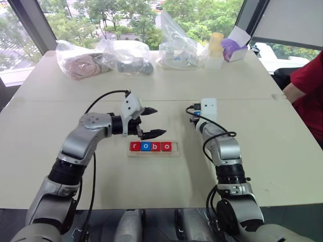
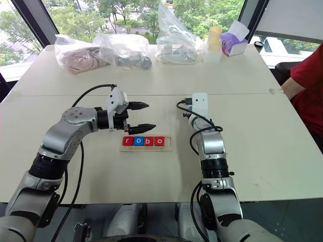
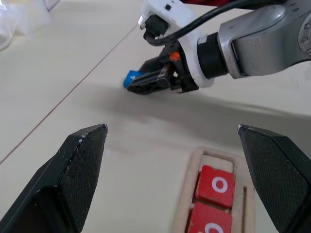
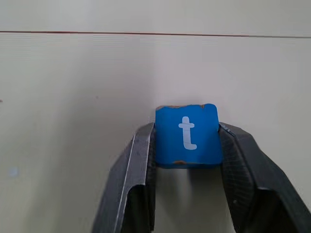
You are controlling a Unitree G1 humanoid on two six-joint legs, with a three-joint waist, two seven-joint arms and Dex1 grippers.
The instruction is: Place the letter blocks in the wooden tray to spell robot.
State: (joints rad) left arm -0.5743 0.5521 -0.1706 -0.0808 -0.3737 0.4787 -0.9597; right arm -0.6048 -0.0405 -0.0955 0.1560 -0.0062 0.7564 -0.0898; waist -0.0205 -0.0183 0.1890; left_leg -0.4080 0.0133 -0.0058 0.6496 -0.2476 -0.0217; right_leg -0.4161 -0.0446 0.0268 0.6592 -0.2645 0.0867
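Observation:
The wooden tray (image 1: 151, 154) lies mid-table and holds a row of letter blocks: red r (image 1: 135, 146), blue o (image 1: 145, 146), red b (image 1: 156, 146) and red o (image 1: 166, 146). Its right end slot is bare. My left gripper (image 1: 157, 121) hovers open just behind the tray's middle, nothing between its fingers. Right of the tray and a little behind it, my right gripper (image 3: 138, 83) rests low on the table. It is shut on a blue block with a white t (image 4: 187, 141), whose letter face points up.
Several clear plastic bags (image 1: 126, 58) with items line the far edge of the table, beside a yellow cup (image 1: 215, 46) and a purple-and-white box (image 1: 233, 48). A person's red sleeve (image 1: 308, 85) shows at the right edge. A seam (image 1: 252, 100) crosses the tabletop.

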